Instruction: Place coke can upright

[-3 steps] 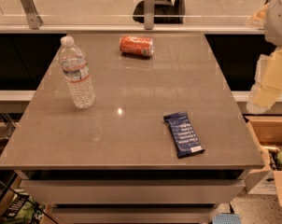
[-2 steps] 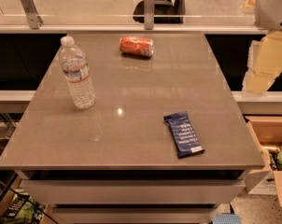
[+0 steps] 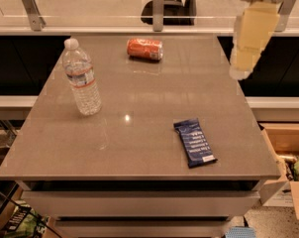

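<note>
Bearing surface, table (image 3: 139, 148): smooth and glossy, so you should expect a can lying on its side to roll if nudged. The far edge is near the can, and a push that way could send it off.
Gripper (image 3: 241, 69): hangs above the table's far right corner, well apart from the can and to its right. You cannot tell how wide it stands, and it has hold of none of the things on the table. If you bring it in askew to the can's round wall, it may knock rather than grasp.
Water bottle (image 3: 82, 81): upright at the left, well apart from the can. Tall and narrow, it would tip if your arm swept that far.
Snack bar (image 3: 195, 143): dark blue, lying flat at the front right. A can set down on it would stand unsteady.
Coke can (image 3: 145, 49): on its side near the far edge, about mid-width, long axis across the table, not yet upright. A grip near one end could let it slip as you turn it, and a tilted release would let it topple again.
Count: one table, one gripper, one water bottle, one snack bar, one coke can.
</note>
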Motion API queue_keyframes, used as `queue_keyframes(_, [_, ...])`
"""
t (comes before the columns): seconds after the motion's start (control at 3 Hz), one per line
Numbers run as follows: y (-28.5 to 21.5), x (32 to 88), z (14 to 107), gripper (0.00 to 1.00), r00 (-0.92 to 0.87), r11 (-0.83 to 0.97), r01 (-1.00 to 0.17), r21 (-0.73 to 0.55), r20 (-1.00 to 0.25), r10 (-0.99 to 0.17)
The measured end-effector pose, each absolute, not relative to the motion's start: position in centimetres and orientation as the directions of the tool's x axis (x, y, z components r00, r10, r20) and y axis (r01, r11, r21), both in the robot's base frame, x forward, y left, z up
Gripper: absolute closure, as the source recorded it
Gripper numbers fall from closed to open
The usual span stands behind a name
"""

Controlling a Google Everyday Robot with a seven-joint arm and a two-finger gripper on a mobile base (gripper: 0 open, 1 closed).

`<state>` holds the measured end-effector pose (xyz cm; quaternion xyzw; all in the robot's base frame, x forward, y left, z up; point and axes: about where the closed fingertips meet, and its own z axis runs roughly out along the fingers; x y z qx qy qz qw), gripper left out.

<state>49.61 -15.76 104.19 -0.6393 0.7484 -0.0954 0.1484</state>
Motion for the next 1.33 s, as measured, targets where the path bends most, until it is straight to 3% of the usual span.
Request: queue_keyframes(1.33, [-8.8,57.1,101.2,0.00,-0.039,0.073,-0.951,-0.301,-0.116,-0.992])
